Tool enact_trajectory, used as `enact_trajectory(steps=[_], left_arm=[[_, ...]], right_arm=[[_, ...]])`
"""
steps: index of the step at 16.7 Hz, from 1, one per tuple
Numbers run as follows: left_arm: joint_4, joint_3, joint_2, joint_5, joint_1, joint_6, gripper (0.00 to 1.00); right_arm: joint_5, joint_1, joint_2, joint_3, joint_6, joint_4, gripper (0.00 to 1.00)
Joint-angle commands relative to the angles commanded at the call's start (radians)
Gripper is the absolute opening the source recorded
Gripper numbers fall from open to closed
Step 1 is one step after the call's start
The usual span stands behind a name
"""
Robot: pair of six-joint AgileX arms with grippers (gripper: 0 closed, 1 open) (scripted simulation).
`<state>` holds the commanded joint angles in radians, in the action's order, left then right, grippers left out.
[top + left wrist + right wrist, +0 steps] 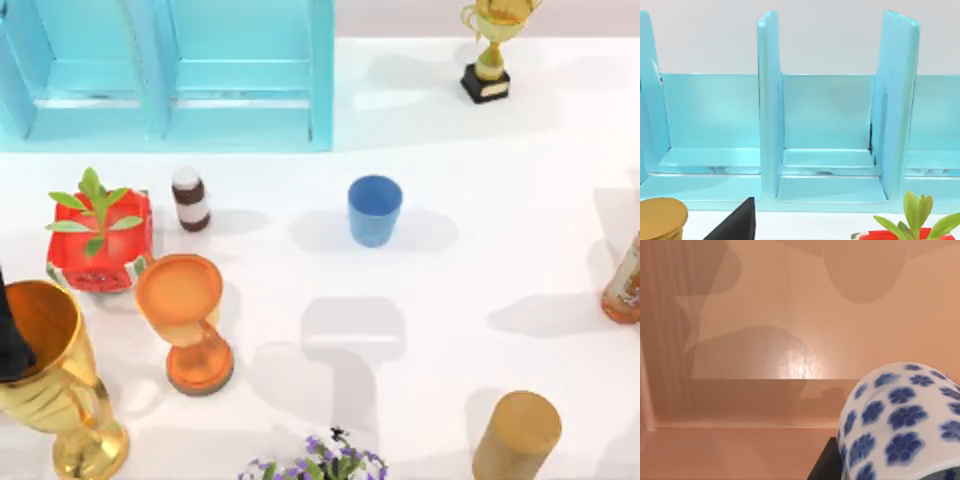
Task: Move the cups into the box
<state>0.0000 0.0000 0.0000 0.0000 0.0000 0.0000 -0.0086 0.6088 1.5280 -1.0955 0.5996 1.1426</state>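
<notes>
In the top view, the light-blue shelf unit [170,75] runs off the upper left of the frame, the gold trophy [493,45] is clipped at the top edge, an orange bottle [625,285] is cut by the right edge, and the purple-flowered plant [320,462] and the wooden cylinder [517,437] are cut at the bottom. At the left edge a dark piece of my left arm [12,335] covers part of the gold goblet [55,385], too little of it showing to tell its fingers. In the right wrist view the flowered white cup [902,422] is cut off at the lower right of the frame, a dark part beside it too cropped to identify.
</notes>
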Motion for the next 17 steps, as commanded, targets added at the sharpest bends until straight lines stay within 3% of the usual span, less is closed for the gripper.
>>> enact_trajectory(steps=[8, 17], left_arm=[[0.000, 0.000, 0.000, 0.000, 0.000, 0.000, 1.00], [0.000, 0.000, 0.000, 0.000, 0.000, 0.000, 1.00]], right_arm=[[0.000, 0.000, 0.000, 0.000, 0.000, 0.000, 0.98], [0.000, 0.000, 0.000, 0.000, 0.000, 0.000, 1.00]])
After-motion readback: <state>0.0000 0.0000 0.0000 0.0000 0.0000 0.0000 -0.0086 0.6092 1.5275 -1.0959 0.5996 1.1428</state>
